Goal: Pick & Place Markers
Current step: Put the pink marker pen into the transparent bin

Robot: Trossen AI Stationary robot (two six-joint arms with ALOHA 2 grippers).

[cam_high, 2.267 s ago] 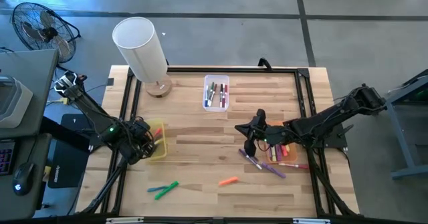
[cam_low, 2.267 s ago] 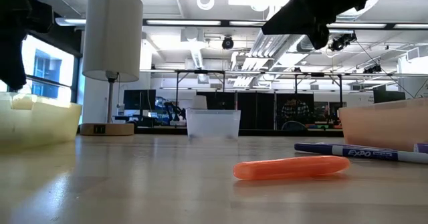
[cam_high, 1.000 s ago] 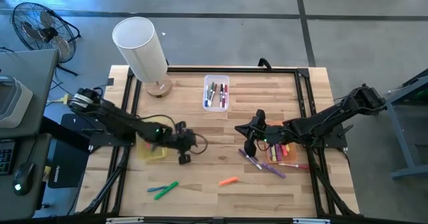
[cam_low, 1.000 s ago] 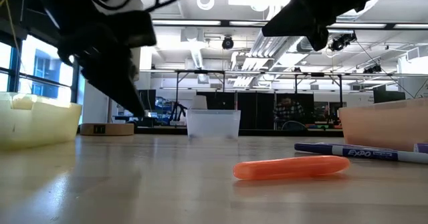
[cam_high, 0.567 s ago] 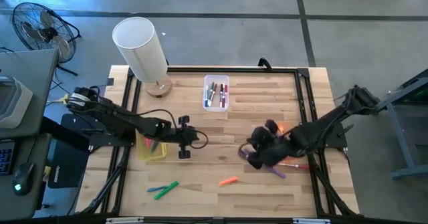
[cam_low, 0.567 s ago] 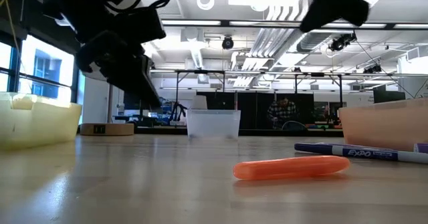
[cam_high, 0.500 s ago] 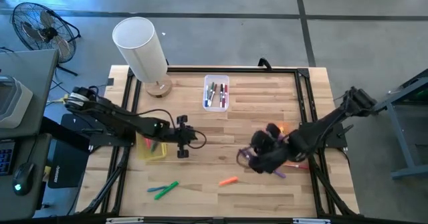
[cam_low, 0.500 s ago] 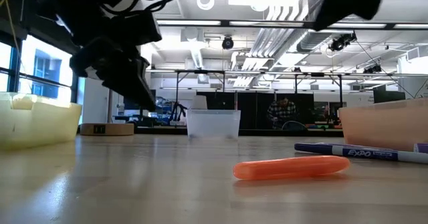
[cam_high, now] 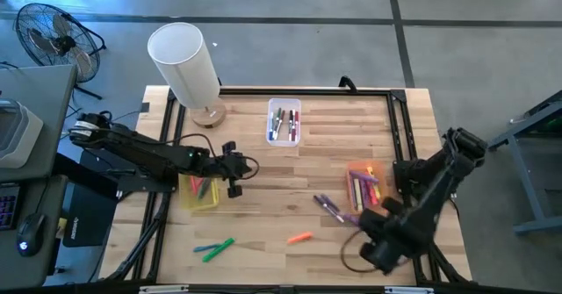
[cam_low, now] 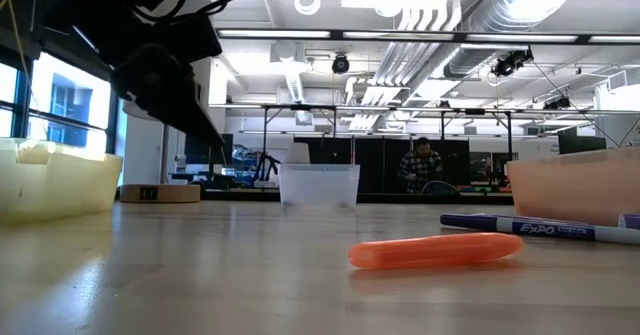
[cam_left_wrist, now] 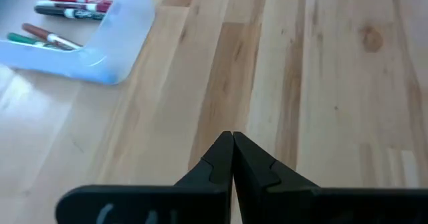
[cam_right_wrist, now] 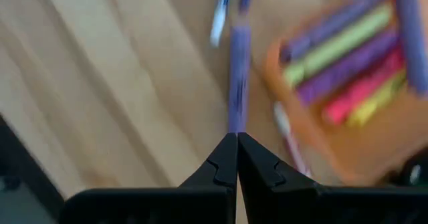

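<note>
A: Where are the markers?

B: Scattered. Some lie in the clear bin (cam_high: pixel 284 122), some in the yellow bin (cam_high: pixel 201 191) and the orange bin (cam_high: pixel 363 187); loose on the table (cam_high: pixel 263 197) are green ones (cam_high: pixel 215 247), an orange one (cam_high: pixel 300 238) and purple ones (cam_high: pixel 335 211).

A: And the grippers?

B: Left gripper (cam_high: pixel 232 169) hangs just beside the yellow bin, right gripper (cam_high: pixel 379 252) near the table's front edge; both pinched fully shut, holding nothing.

A: How would a marker handle?

B: Light, stiff, smooth (likely to roll). I'd pinch one at mid-barrel, across its width.
</note>
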